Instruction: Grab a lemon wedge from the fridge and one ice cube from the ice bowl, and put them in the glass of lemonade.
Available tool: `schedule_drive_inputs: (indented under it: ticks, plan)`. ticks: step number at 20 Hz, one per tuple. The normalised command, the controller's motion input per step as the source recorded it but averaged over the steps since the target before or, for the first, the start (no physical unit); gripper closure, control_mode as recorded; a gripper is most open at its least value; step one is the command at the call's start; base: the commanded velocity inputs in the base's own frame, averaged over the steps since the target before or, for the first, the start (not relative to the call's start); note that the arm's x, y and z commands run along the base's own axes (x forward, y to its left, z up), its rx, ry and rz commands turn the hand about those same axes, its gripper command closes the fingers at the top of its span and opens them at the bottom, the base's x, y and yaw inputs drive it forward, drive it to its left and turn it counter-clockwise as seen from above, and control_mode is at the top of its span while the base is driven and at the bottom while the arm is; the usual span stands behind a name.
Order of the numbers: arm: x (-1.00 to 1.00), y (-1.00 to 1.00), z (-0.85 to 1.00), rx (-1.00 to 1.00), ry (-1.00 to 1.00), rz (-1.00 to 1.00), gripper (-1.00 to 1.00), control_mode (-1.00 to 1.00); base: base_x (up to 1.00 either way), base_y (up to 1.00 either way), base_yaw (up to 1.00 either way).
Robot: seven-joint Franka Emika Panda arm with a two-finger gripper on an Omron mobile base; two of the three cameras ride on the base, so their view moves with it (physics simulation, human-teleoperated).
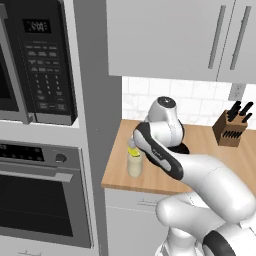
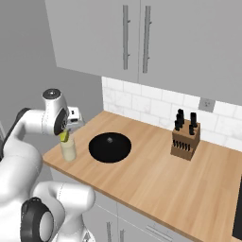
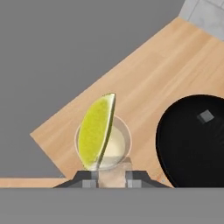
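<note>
In the middle of the hand view, we see the lemon wedge (image 3: 97, 131), right in the glass of lemonade (image 3: 114, 146). The glass stands near the left corner of the counter (image 2: 156, 175). Just beside it, to the right in the frame, sits the ice bowl (image 3: 192, 140) with one small ice cube (image 3: 205, 116) inside. A knife block (image 2: 185, 142) stands farther right, by the wall.

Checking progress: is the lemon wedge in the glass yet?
Yes: the lemon wedge is in the glass of lemonade.
</note>
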Motion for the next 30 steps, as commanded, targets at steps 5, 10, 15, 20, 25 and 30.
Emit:
schedule_drive_inputs:
  ticks: [5,10,15,20,25,30]
  plan:
    - [0.03,0.01,0.0,0.0,0.0,0.0,1.0,-1.0,0.0,0.0,0.0]
    - [0.0,0.0,0.0,0.0,0.1,-0.04,1.0,-1.0,0.0,0.0,0.0]
    - [0.01,0.0,0.06,-0.03,0.2,-0.12,1.0,-1.0,0.0,0.0,0.0]
    - [0.0,0.0,0.41,-0.09,0.08,-0.09,1.0,-1.0,0.0,0.0,0.0]
    - [0.15,0.0,0.06,0.0,0.0,-0.02,1.0,-1.0,0.0,0.0,0.0]
    - [0.21,0.01,-0.03,0.0,0.0,0.0,1.0,-1.0,0.0,0.0,0.0]
